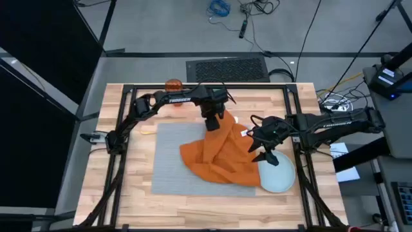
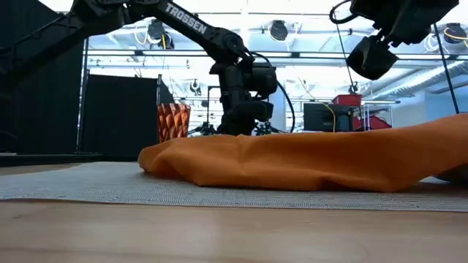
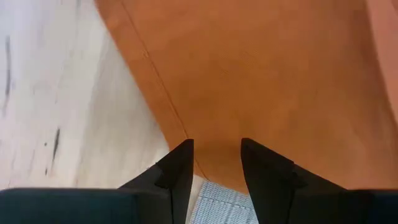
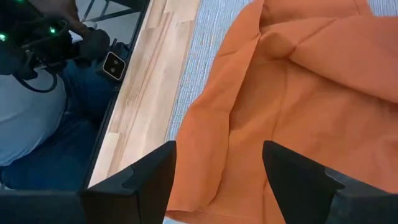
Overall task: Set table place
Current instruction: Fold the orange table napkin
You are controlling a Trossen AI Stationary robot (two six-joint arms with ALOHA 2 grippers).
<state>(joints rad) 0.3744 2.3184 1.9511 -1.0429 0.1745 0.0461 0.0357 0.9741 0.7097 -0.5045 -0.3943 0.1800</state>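
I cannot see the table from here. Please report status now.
Left end effector open, low at far edge of orange napkin. Right end effector open, raised over napkin. Napkin crumpled across grey placemat, partly covering plate. Orange cup stands clear.

The light wooden plank table (image 1: 129, 193) with a black metal frame fills the middle of the high view. The flat grey woven rectangle mat (image 1: 168, 164) lies at its centre, its right part hidden.

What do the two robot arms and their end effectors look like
Both arms, left arm and right arm, are dark, jointed, with white Trossen lettering and black cables. Each end effector, left and right, has two dark, pointed, wedge-shaped fingers.
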